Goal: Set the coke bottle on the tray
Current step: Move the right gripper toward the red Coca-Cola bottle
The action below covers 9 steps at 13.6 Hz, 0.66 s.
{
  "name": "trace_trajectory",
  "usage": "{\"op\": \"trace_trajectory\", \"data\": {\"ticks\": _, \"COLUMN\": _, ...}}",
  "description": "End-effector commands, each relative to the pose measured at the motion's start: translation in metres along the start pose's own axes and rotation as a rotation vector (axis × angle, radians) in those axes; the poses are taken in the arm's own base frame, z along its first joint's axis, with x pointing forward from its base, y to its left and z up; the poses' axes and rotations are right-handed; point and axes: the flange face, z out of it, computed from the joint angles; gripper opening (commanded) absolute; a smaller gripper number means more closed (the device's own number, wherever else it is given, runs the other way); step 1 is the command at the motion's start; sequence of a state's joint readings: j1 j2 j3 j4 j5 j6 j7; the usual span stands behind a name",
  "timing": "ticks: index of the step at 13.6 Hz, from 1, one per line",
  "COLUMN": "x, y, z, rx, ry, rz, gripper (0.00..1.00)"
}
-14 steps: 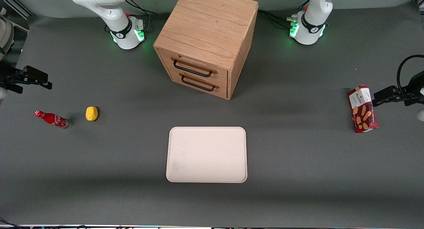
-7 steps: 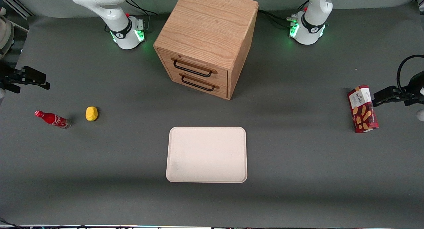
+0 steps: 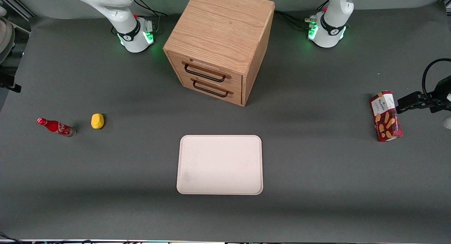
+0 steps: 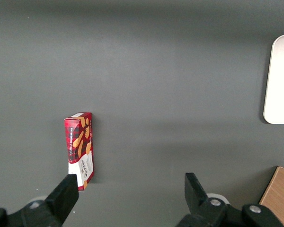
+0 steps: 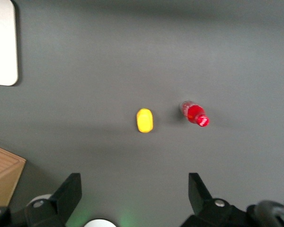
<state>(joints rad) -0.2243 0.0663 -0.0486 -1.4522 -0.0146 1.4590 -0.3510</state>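
The coke bottle (image 3: 55,127), small and red with a red cap, stands on the grey table toward the working arm's end, beside a yellow lemon. In the right wrist view the bottle (image 5: 195,113) is seen from above. The cream-white tray (image 3: 220,164) lies flat in the middle of the table, nearer the front camera than the cabinet, with nothing on it; its corner shows in the right wrist view (image 5: 2,42). My right gripper (image 5: 135,189) hangs high above the table with its fingers wide open and empty, well apart from the bottle. In the front view it is almost out of frame.
A yellow lemon (image 3: 97,121) lies between the bottle and the tray. A wooden two-drawer cabinet (image 3: 220,43) stands farther from the front camera than the tray. A red snack box (image 3: 385,116) stands toward the parked arm's end.
My right gripper has moved outward at the working arm's end and has nearly left the front view. The bottle, lemon and tray have not moved.
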Motion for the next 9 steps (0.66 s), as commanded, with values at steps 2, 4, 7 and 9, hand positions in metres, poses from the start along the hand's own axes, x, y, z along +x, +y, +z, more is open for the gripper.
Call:
{"op": "trace_trajectory", "data": {"ticks": 2, "x": -0.017, "y": 0.056, "z": 0.001, "rx": -0.026, "ry": 0.034, "rz": -0.093, "gripper": 1.00}}
{"op": "trace_trajectory", "data": {"ticks": 4, "x": -0.026, "y": 0.075, "z": -0.001, "rx": -0.036, "ry": 0.040, "rz": -0.135, "gripper": 1.00}}
{"op": "trace_trajectory", "data": {"ticks": 7, "x": -0.038, "y": 0.096, "z": 0.003, "rx": -0.046, "ry": 0.042, "rz": -0.146, "gripper": 1.00}}
{"op": "trace_trajectory", "data": {"ticks": 9, "x": -0.046, "y": 0.101, "z": 0.015, "rx": -0.052, "ry": 0.053, "rz": -0.143, "gripper": 1.00}}
